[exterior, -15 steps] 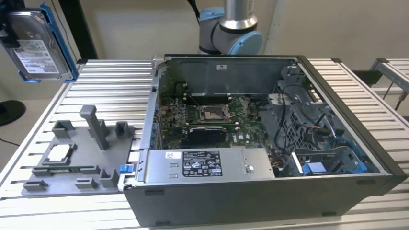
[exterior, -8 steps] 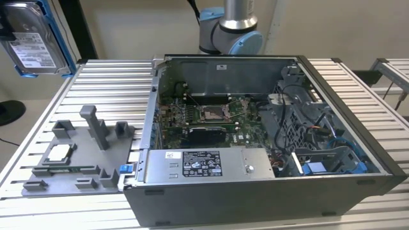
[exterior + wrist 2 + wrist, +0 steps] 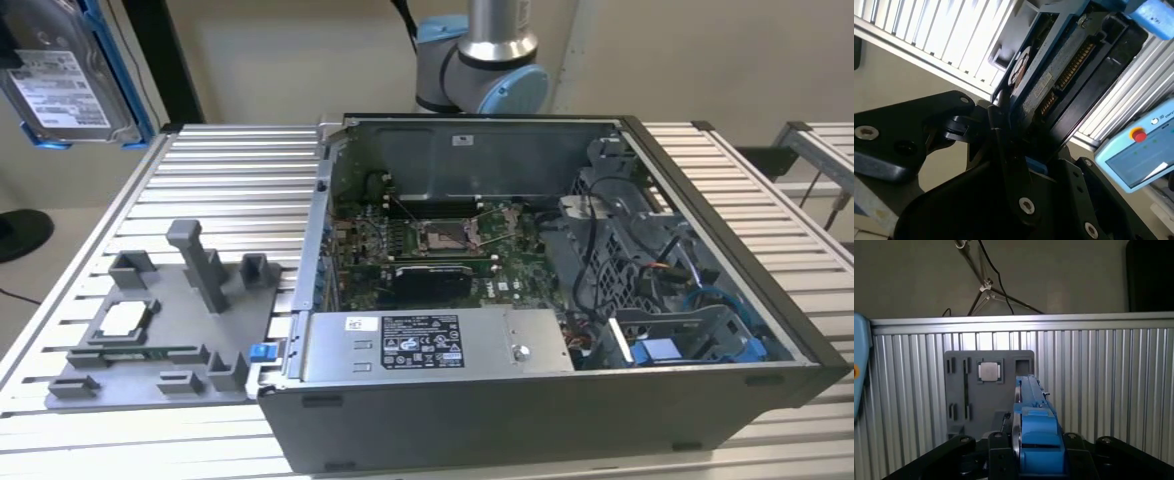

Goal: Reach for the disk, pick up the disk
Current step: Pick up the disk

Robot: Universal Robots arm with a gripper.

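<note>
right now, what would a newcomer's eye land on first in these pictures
The disk, silver in a blue bracket, hangs clear of the table at the exterior view's upper left; the first wrist view shows it edge-on with the claw shut on it. An open computer case sits mid-table, with a grey tray holding a small square chip beside it.

The disk (image 3: 60, 75) showed dull silver-grey metal under a white paper label (image 3: 56, 92), framed in glossy bright blue plastic. The bench (image 3: 227, 180) was ribbed, bare metal with a soft sheen. The grey holder (image 3: 180, 310) looked like matt plastic, the computer case (image 3: 534, 420) dark matt metal.
</note>
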